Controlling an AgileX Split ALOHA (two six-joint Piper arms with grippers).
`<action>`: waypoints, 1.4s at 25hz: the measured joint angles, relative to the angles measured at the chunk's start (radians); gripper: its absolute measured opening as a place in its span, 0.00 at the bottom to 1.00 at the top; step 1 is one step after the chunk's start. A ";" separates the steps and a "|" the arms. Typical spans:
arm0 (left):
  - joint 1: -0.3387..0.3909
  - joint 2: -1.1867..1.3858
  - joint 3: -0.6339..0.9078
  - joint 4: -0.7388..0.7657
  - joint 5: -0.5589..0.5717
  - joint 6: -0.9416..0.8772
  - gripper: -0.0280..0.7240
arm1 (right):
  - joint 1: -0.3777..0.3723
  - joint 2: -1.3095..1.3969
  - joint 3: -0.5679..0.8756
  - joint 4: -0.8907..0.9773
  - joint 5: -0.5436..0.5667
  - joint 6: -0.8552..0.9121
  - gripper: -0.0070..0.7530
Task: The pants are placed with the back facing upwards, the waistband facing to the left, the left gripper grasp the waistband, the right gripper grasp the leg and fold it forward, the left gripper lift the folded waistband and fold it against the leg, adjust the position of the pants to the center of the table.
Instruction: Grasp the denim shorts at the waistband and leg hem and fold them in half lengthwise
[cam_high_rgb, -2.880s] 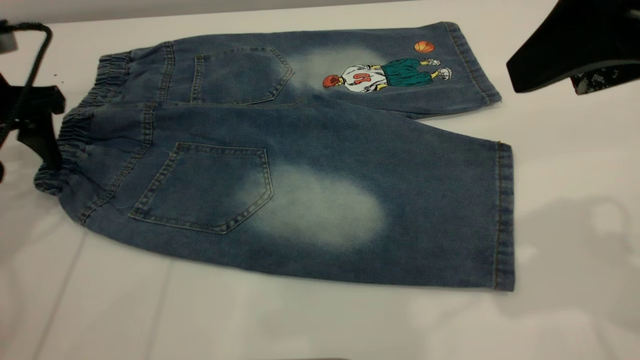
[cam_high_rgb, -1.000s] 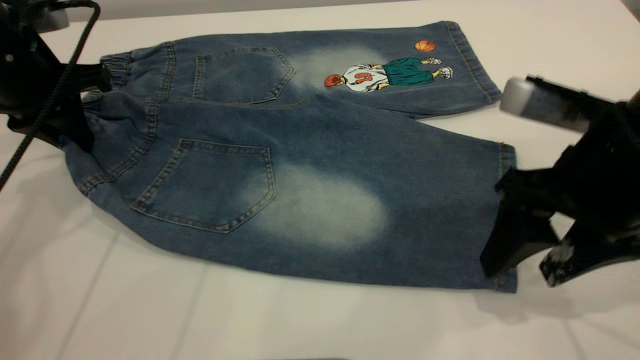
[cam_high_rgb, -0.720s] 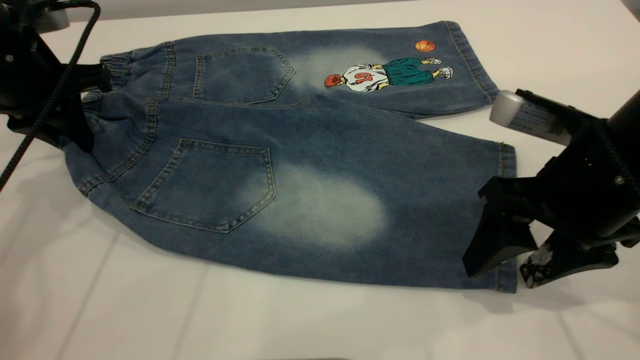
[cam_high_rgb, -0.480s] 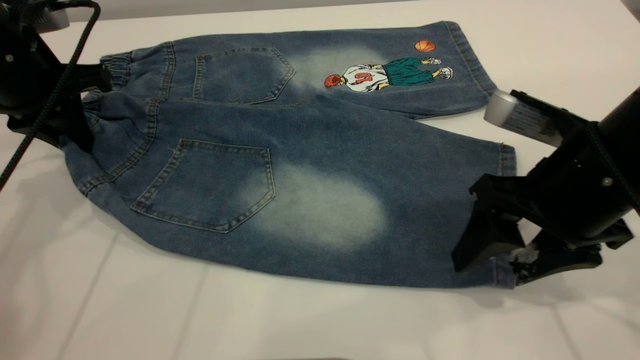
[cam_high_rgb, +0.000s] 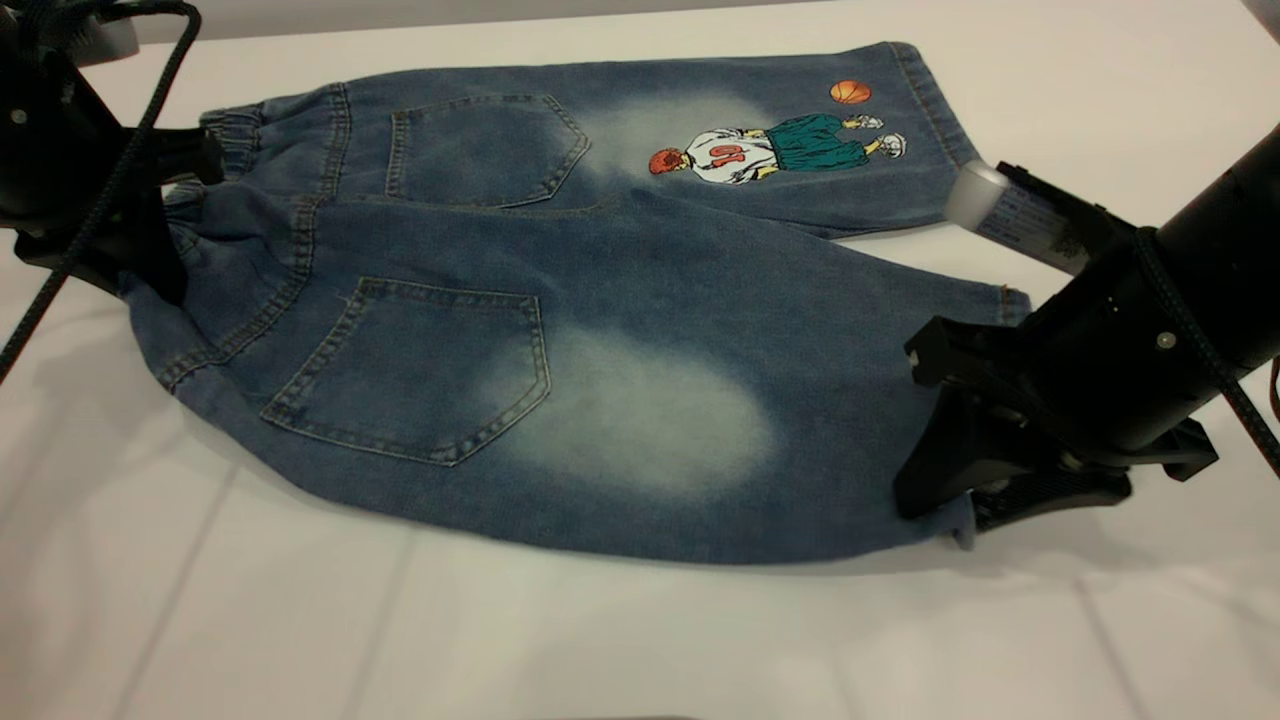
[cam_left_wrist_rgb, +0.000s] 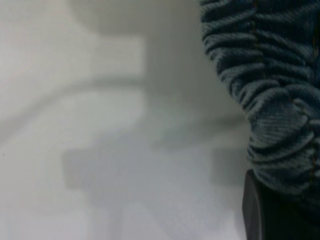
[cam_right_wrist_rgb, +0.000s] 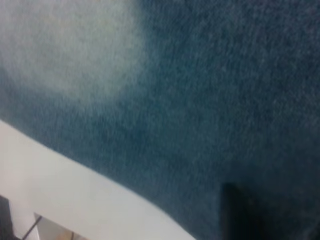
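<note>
The blue denim pants (cam_high_rgb: 600, 300) lie back up on the white table (cam_high_rgb: 600, 640), with the ruched waistband (cam_high_rgb: 235, 135) at the left. My left gripper (cam_high_rgb: 160, 270) is shut on the waistband's near part and holds it slightly off the table. In the left wrist view the gathered waistband (cam_left_wrist_rgb: 270, 100) rests over one black finger (cam_left_wrist_rgb: 270, 215). My right gripper (cam_high_rgb: 960, 495), with its silver-grey block (cam_high_rgb: 1010, 215), is shut on the hem of the near leg (cam_high_rgb: 640, 420), one finger above and one below. The right wrist view is filled by that leg (cam_right_wrist_rgb: 200, 100).
The far leg with the cartoon print (cam_high_rgb: 770, 150) lies flat toward the back right. The left arm's black cable (cam_high_rgb: 90, 200) hangs at the left edge. The table's back edge (cam_high_rgb: 400, 25) runs just behind the pants. Bare tabletop stretches in front.
The right gripper came in from the right, dropped onto the near leg's hem and closed, bunching the hem corner inward. The left gripper took and raised the waistband earlier and has since held still.
</note>
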 joint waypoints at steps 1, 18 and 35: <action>0.000 0.000 0.000 0.000 0.000 0.000 0.16 | 0.000 0.000 0.000 0.010 0.000 -0.005 0.16; -0.002 -0.170 0.049 -0.005 0.280 0.016 0.16 | -0.142 -0.310 -0.080 -0.015 0.364 0.131 0.05; 0.016 -0.209 0.045 -0.323 0.213 0.030 0.16 | -0.144 -0.065 -0.441 0.032 0.340 0.355 0.05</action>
